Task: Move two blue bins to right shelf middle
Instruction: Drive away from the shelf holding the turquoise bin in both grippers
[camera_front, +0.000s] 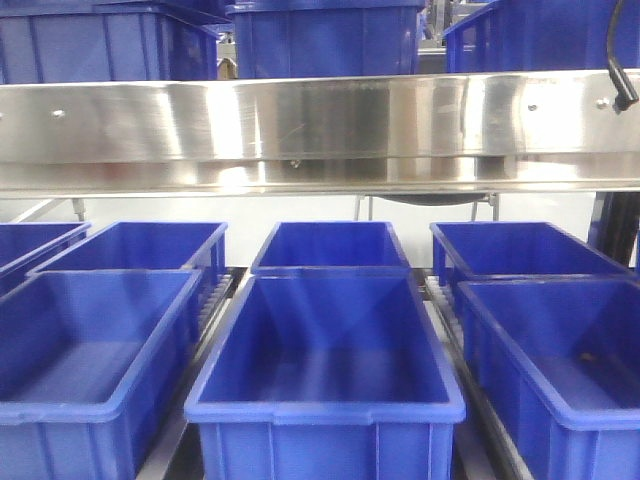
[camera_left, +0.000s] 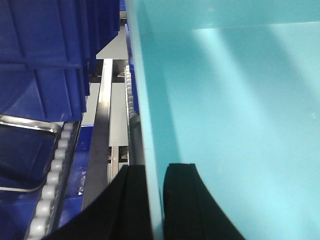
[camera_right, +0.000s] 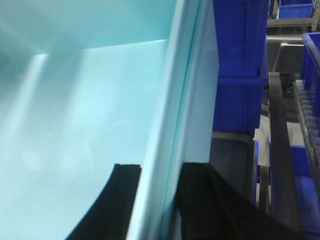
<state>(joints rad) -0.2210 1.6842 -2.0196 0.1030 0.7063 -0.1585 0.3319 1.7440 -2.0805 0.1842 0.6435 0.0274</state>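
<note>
Jaws of left gripper (camera_left: 153, 205) and right gripper (camera_right: 158, 205) narrow, each tight on a wall of the blue bin (camera_left: 240, 125).

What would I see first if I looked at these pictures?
Rows of big blue bins fill the front view, under a shiny steel beam running right across. Up close, the left hand and the right hand each pinch a bin wall that looks pale turquoise.
</note>
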